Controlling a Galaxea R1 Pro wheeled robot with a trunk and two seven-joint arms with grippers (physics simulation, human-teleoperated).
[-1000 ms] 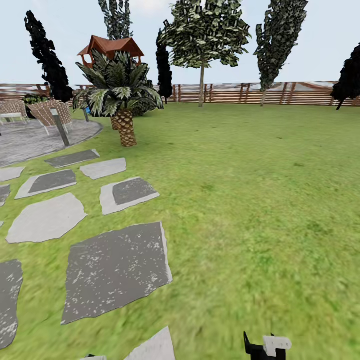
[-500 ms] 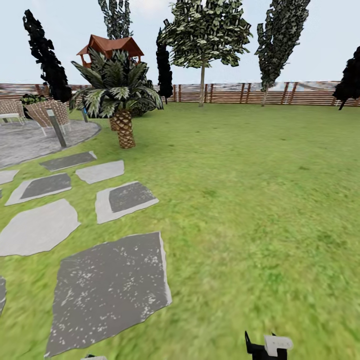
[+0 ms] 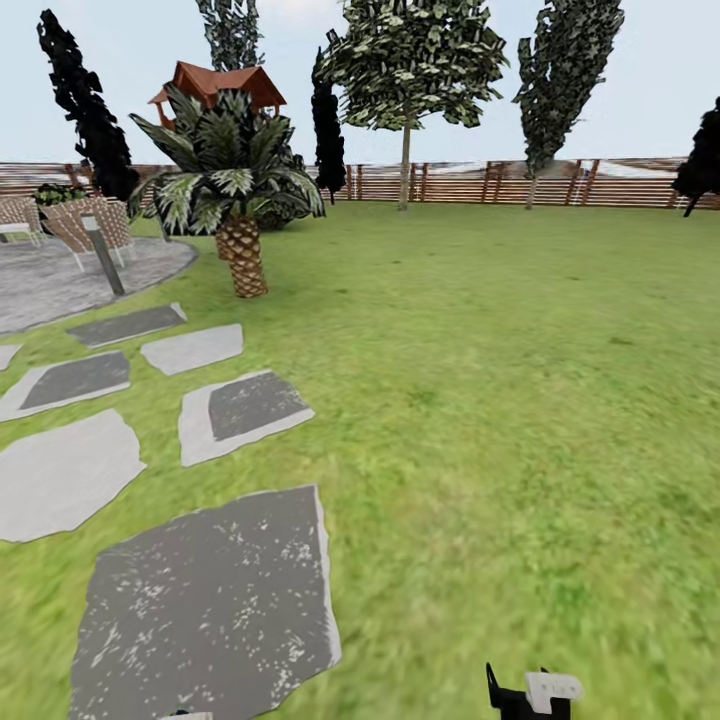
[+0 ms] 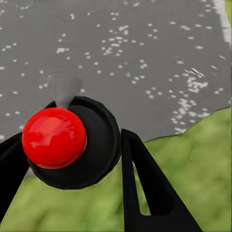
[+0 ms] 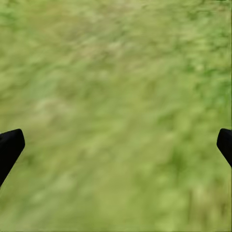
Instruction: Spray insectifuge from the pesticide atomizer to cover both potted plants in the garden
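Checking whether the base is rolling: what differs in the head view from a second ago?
The whole view has shifted: the grey stepping stones and scaly-trunked palm slid slightly leftward, so the camera moved, not the things. The right tool sits in the same corner; the left tool grips a dark round atomizer with red knob.

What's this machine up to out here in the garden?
A wheeled robot is crossing the lawn beside grey stepping stones, facing a palm and a wooden fence. Its left gripper holds a dark round thing with a red ball on top between its fingers. Its right gripper is open over bare grass. The low potted plants it has to spray aren't reached yet.
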